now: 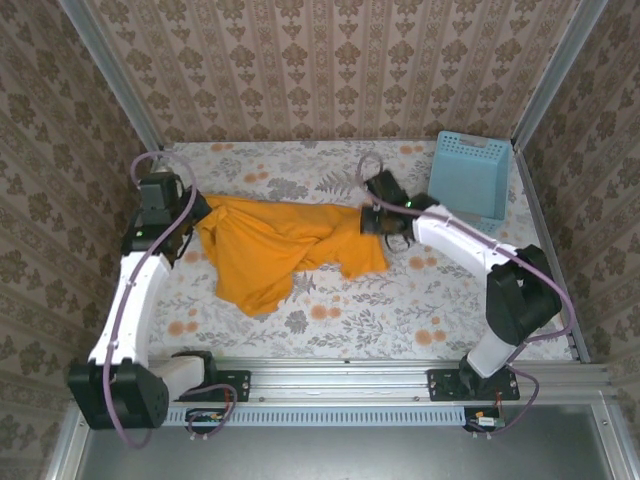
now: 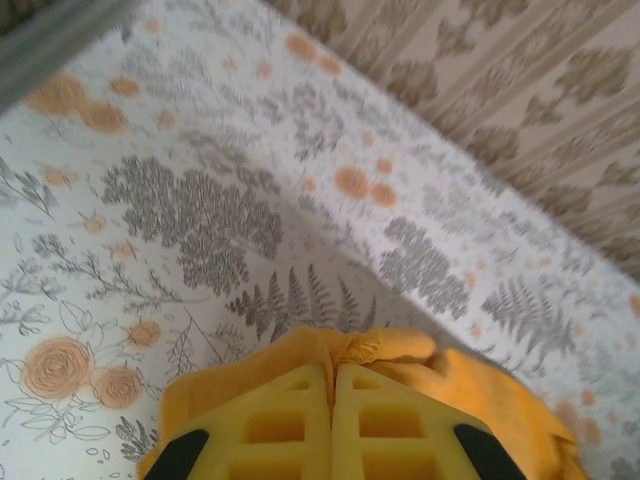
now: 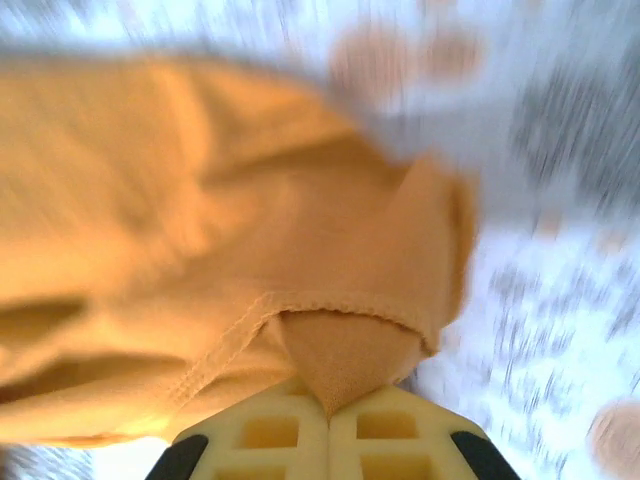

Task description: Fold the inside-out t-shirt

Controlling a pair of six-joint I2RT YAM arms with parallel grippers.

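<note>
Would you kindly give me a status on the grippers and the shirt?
Left gripper shut on t-shirt edge. Right gripper shut on its hem. Shirt held up over table between them, unfolded. Blue basket far right, clear of cloth.

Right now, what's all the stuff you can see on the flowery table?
Orange-yellow wrinkly cloth t-shirt: one, orange-yellow, held up over the middle of the table between the two grippers.
Light blue plastic lattice basket: one, light blue, far right corner of the table.
Flowery table: one, white with grey leaves and orange flowers, under everything.
Left gripper: one, yellow fingers, shut on the t-shirt's left end.
Right gripper: one, yellow fingers, shut on the t-shirt's right end.
</note>
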